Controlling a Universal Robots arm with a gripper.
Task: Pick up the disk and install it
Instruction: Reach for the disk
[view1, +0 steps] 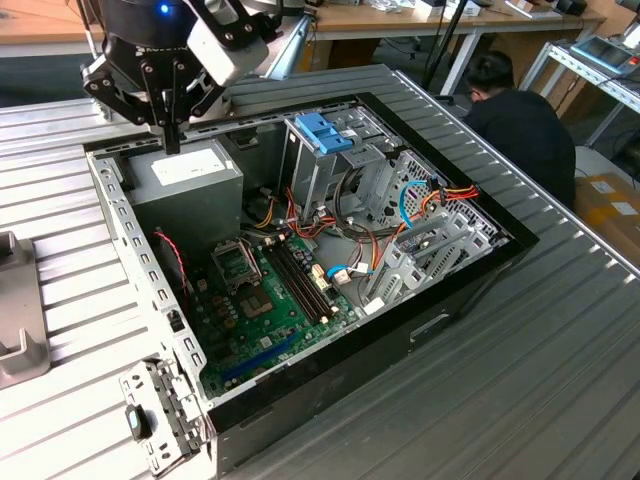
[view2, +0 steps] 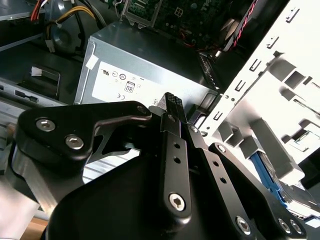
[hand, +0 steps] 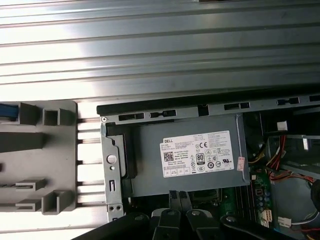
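Hovering: claw (view1: 172, 143) closed together, empty, over power supply (view1: 190, 175) | disk (hand: 6, 112) well apart, in grey rack (hand: 37, 165) outside case (view1: 470, 280)

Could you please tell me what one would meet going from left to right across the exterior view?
Grey fixture → silver power supply → blue-handled carrier → person in dark clothing.

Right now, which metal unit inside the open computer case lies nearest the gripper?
The grey white-labelled power supply box: the gripper hangs over it, while the blue-handled drive cage stands farther off.
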